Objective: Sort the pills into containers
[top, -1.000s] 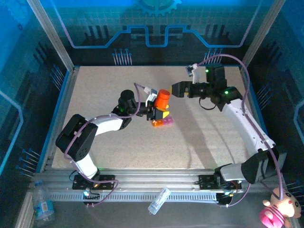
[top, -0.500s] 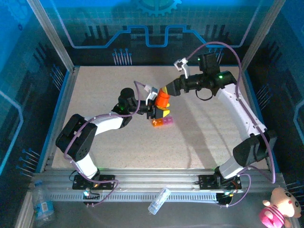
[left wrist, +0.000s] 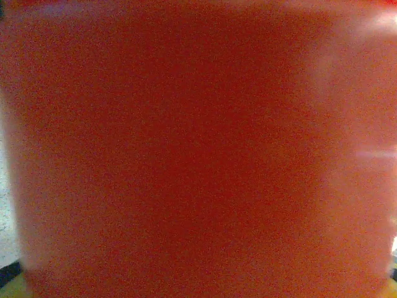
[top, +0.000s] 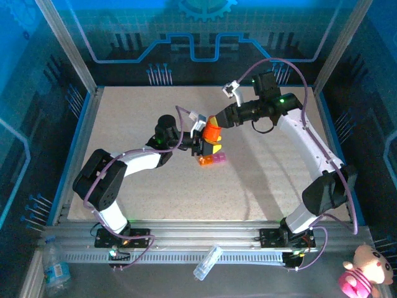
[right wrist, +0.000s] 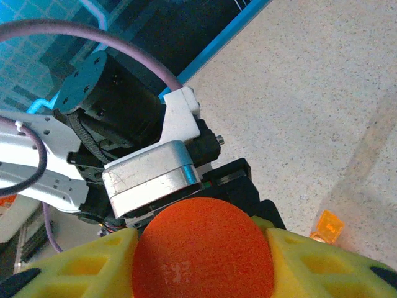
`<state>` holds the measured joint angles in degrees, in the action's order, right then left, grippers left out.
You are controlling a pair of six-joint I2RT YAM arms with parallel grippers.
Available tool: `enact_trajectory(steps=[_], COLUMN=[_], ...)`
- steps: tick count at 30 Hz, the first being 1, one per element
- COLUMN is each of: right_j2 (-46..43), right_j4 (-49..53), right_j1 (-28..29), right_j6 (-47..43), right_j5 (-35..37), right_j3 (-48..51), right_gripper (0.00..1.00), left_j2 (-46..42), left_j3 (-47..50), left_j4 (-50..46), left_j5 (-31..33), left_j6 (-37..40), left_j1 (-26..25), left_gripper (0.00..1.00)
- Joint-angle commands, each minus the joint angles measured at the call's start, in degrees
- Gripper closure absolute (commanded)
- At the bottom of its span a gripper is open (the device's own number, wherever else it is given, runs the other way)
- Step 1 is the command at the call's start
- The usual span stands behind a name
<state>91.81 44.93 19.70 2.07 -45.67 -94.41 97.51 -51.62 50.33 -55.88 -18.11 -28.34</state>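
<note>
At the middle of the speckled beige worktop [top: 260,186] lie the orange-pink containers [top: 211,161], contents too small to read. Just behind, the left hand [top: 208,144] pinches the orange bottle [top: 213,132], a red blur up close. The right hand [top: 218,120] clamps its cap [right wrist: 201,245]. Blue-lit walls [top: 198,37] surround

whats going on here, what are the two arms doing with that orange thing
The left tool holds the orange bottle near the middle of the table. The right tool grips the cap between its yellow fingers, seemingly to open it. The small orange and pink compartment strip lies on the table beside the bottle.
</note>
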Motion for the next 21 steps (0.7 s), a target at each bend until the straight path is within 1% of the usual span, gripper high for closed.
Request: enact_trajectory(steps=[1, 5, 12, 16, 19, 21], right_j2=[-0.1, -1.6, -4.4, -5.3, -6.0, -6.7], right_j4=[0.5, -0.3, -1.9, -2.3, -3.5, -5.3], right_j1=[0.1, -1.1, -4.0, -4.2, -3.9, -3.6], right_j6=[-0.1, 0.4, 2.3, 3.7, 6.3, 9.7], right_j5=[-0.8, -0.6, -0.1, 1.0, 2.1, 3.7], right_j3=[2.3, 5.1, 11.0, 13.1, 15.1, 16.9], right_gripper=[0.55, 0.57, 0.59, 0.6, 0.6, 0.61], left_j2=[-0.8, -0.8, -0.7, -0.6, -0.5, -0.3], left_j3=[-1.6, -1.4, -1.3, -1.4, -1.5, -1.5], left_j4=[2.3, 3.0, 4.6, 5.1, 5.6, 6.2], left_j5=[-1.5, -1.1, -0.9, -0.8, -0.6, -0.3], left_j6=[0.3, 0.0, -1.0, -1.2, -1.4, -1.5], left_j1=[-0.1, 0.1, 0.4, 0.6, 0.6, 0.6], left_gripper=[1.0, 1.0, 1.0, 1.0, 1.0, 1.0])
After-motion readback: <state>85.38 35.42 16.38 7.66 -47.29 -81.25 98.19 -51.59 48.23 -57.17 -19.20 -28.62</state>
